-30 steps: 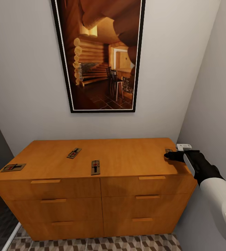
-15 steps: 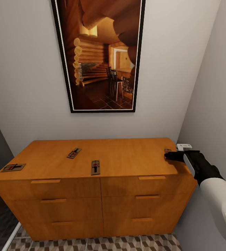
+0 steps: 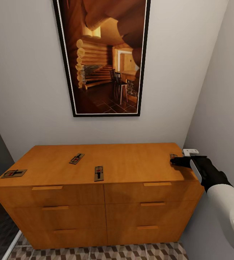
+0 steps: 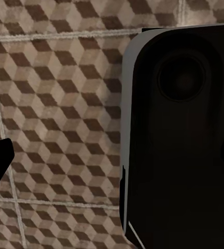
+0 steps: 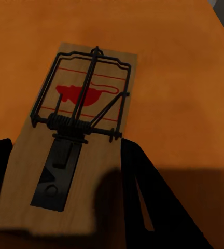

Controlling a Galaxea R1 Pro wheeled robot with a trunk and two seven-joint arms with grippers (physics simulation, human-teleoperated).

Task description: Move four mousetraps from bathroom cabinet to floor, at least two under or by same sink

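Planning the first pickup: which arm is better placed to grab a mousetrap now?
Right. The right gripper hovers open astride the rightmost mousetrap on the cabinet; the left wrist camera faces the bathroom floor.

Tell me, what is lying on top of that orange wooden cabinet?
Four mousetraps lie flat on the cabinet: three in the open, a fourth at its right end, partly covered by the right pincer.

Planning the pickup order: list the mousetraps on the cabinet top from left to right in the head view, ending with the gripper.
Mousetrap at the left edge → mousetrap further back → mousetrap near the front edge → mousetrap at the right end → right gripper, reaching over that last one.
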